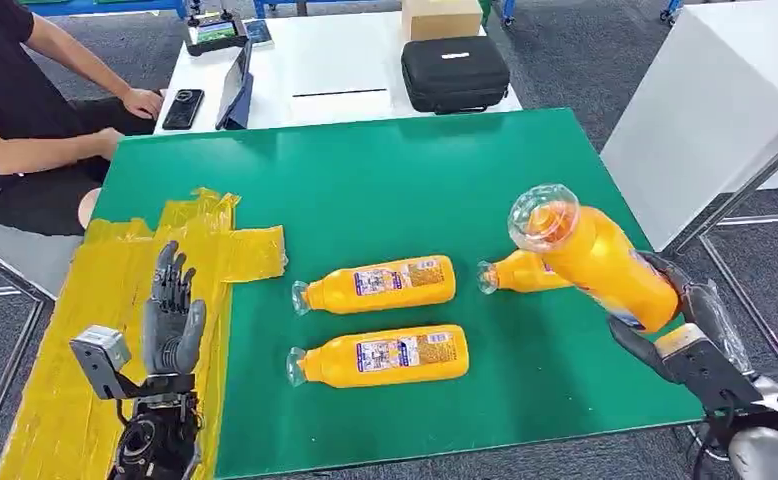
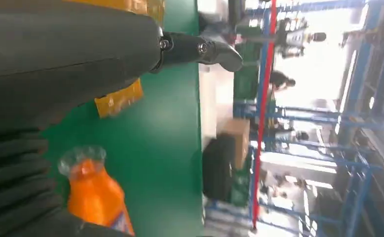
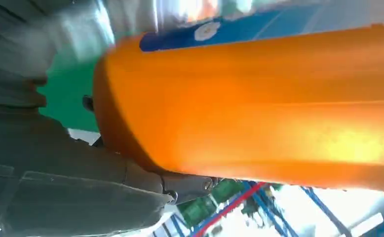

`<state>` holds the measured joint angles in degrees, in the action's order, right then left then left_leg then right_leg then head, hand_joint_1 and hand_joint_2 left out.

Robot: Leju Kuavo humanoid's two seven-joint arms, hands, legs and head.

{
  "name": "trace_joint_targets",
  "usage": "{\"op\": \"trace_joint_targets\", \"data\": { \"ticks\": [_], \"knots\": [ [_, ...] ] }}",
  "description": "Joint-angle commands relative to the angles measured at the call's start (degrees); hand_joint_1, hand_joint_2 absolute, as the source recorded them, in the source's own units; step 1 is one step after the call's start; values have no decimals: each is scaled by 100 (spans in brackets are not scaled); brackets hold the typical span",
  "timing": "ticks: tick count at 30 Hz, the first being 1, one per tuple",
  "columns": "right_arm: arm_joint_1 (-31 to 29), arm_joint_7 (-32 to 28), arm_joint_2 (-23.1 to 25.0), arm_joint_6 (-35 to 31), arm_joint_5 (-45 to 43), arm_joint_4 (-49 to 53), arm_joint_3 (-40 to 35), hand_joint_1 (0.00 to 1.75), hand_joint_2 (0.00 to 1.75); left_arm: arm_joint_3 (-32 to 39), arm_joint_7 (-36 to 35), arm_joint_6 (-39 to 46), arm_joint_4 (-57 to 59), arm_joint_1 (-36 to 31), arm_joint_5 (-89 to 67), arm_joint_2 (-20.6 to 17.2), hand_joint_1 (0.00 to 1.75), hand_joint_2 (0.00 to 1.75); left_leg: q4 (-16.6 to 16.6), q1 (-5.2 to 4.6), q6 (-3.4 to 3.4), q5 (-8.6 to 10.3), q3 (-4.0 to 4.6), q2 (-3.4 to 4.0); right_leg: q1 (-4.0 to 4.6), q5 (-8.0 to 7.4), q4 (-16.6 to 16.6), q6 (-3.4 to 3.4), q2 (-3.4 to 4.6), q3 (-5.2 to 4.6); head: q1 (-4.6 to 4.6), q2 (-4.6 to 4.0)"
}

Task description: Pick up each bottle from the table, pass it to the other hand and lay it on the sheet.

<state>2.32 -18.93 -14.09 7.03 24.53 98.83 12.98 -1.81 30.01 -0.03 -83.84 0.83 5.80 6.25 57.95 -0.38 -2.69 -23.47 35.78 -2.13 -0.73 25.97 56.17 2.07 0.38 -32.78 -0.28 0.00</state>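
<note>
Here the right robot hand (image 1: 687, 335) is wrapped around the base end of an orange bottle (image 1: 595, 258), holding it off the green bench (image 1: 385, 190) with its clear cap tilted up and toward the middle. Three more bottles lie on their sides on the bench: one (image 1: 380, 284) near the centre, one (image 1: 383, 356) closer to the robot, and a third (image 1: 521, 272) partly hidden behind the lifted one. The left robot hand (image 1: 172, 318) stands above the yellow sheet (image 1: 85, 310) with fingers straight and apart, holding nothing.

The bottle looks like rigid plastic filled with liquid, so probably fairly heavy, with a smooth, likely slippery wall. Since the right hand has the base, the free stretch for the left hand to take is the labelled body below the neck; the narrow cap end would likely give a poor hold. Once laid on its side on the sheet, the round body may roll.
</note>
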Motion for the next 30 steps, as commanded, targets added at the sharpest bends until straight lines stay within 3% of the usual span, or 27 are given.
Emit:
{"op": "trace_joint_targets", "data": {
  "ticks": [1,6,9,11,12,13,16,30],
  "knots": [
    [-2279,224,1408,-787,-25,-2915,-2310,175,175,-523,-371,-219,406,-653,777,66,0,175,-5,20,22,1,-30,102,21,-33,-20,-12,82,7,2,0],
    [-3519,472,2210,-1028,-5,-4585,-3201,175,175,-737,-487,-98,579,-1022,1223,26,0,175,0,19,33,23,-13,112,20,-50,-2,-13,95,-17,2,0],
    [-3781,511,2478,-1011,5,-5023,-3331,175,175,-728,-560,-189,551,-1024,1483,29,0,175,4,21,42,32,-9,112,21,-51,11,-15,92,-22,2,0],
    [-3797,506,2510,-1049,18,-5065,-3348,175,175,-729,-563,-194,539,-1022,1492,19,0,175,0,19,46,44,3,64,17,-49,9,-22,54,-27,4,0],
    [-3795,504,2499,-1051,18,-5072,-3344,175,175,-728,-563,-194,541,-1014,1492,16,0,175,4,28,60,41,-6,92,28,-52,7,-30,66,-18,0,0],
    [-3795,502,2489,-1054,17,-5076,-3340,175,175,-729,-563,-194,541,-1011,1492,15,0,175,-1,18,46,44,2,52,15,-45,9,-21,40,-25,2,0],
    [-3791,464,2449,-1062,-4,-5094,-3338,175,175,-739,-564,-195,526,-998,1496,6,0,175,1,19,44,45,8,33,15,-42,8,-18,25,-24,2,0],
    [-3931,387,2739,-951,-6,-5635,-3616,175,175,-757,-622,-242,518,-1082,1625,67,0,175,4,15,52,45,20,30,20,-43,7,-24,21,-28,4,0]
  ]
}}
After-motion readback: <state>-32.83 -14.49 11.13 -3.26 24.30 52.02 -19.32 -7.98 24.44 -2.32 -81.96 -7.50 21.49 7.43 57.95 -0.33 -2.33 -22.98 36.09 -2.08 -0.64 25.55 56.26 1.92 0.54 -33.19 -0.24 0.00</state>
